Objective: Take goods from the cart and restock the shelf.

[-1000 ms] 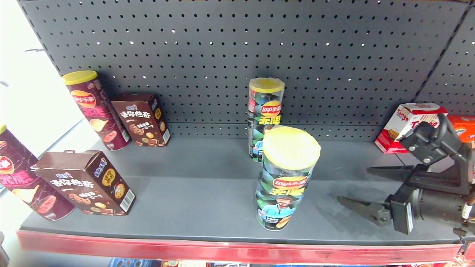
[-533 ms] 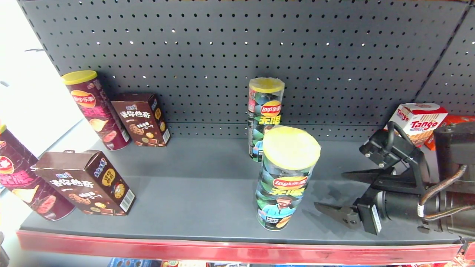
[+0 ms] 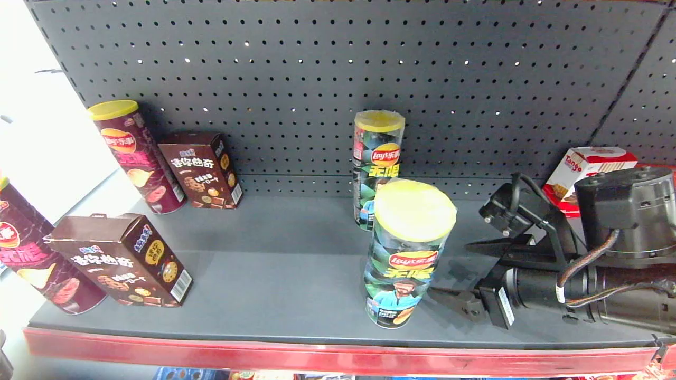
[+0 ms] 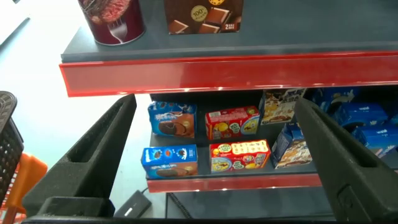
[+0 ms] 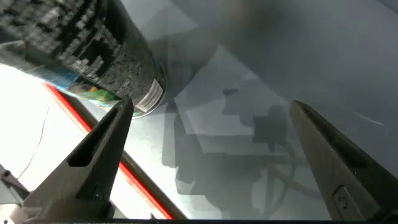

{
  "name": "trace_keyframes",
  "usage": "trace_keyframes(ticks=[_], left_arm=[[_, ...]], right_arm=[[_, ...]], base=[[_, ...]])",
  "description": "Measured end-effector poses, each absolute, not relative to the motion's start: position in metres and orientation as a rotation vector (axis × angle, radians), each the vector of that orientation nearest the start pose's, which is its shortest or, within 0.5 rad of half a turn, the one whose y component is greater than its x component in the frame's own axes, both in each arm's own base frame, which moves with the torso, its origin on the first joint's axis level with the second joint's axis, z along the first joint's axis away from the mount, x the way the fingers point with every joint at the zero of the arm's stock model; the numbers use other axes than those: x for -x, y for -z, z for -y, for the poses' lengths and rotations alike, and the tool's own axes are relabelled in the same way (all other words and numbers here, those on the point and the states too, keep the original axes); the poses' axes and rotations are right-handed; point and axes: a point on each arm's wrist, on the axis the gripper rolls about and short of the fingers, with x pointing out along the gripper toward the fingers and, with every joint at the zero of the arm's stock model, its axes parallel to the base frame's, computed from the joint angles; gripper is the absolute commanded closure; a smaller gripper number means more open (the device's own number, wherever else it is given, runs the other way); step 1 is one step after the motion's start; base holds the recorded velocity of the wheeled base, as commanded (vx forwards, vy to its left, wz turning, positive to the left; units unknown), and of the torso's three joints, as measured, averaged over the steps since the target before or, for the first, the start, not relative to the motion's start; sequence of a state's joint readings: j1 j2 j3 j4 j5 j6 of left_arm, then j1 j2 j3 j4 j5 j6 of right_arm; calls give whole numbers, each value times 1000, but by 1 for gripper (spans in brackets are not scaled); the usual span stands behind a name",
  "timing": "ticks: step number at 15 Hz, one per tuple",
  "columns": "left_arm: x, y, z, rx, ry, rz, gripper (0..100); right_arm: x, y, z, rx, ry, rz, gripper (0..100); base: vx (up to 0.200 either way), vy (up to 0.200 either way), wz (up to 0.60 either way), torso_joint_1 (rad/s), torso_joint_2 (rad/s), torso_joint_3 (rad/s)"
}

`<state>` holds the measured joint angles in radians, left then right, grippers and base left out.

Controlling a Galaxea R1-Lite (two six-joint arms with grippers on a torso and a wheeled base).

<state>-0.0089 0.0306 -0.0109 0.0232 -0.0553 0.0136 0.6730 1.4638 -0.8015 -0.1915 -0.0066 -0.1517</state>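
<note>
1. Shelf (image 3: 274, 274): a dark grey board with a red front edge and a grey pegboard (image 3: 317, 63) behind it. The head view looks down on it from above.
2. Lower shelves (image 4: 236, 180): these appear in the left wrist view, under the red edge. They hold rows of small boxes (image 4: 233, 121) in blue, red and yellow. A black mesh basket (image 4: 7, 149) sits at that view's edge.
3. Right gripper (image 3: 449, 269): it lies low over the shelf's right part and points toward the front can, with its jaws spread wide. The right wrist view shows one fingertip (image 5: 121, 112) just beside the can's base. Whether they touch cannot be told.
4. Left gripper (image 4: 214, 104): it is in front of the shelf, facing the lower shelves. Its jaws are spread wide and hold nothing.
5. Front can (image 3: 406, 253): a green and blue tube with a yellow lid, upright near the shelf's front edge, right of centre.
6. Rear can (image 3: 377, 163): the same kind, upright against the pegboard, directly behind the front can.
7. Maroon cans (image 3: 134, 155): two with yellow lids stand at the left, one at the back and one at the front corner.
8. Brown boxes (image 3: 203, 169): two, one beside each maroon can.
9. Red box (image 3: 586, 169): red and white, at the far right, partly hidden behind the right arm.
</note>
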Motion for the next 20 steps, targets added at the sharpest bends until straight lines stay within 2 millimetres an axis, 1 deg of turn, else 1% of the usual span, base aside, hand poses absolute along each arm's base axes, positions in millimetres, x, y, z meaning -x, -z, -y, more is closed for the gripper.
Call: trace_keyframes(ticks=[7, 11, 13, 20], left_arm=[[21, -77, 1, -13, 65, -43, 0], [21, -77, 1, -13, 64, -43, 0], [21, -77, 1, -13, 65, -43, 0], [21, -77, 1, -7, 60, -43, 0]], right_arm=[[-190, -201, -157, 312, -704, -413, 0], [-183, -195, -149, 317, -699, -431, 0], [-181, -196, -148, 315, -700, -425, 0], [-187, -200, -160, 318, -722, -412, 0]], base=[[0, 0, 0, 0, 0, 0], [0, 0, 0, 0, 0, 0], [0, 0, 0, 0, 0, 0], [0, 0, 0, 0, 0, 0]])
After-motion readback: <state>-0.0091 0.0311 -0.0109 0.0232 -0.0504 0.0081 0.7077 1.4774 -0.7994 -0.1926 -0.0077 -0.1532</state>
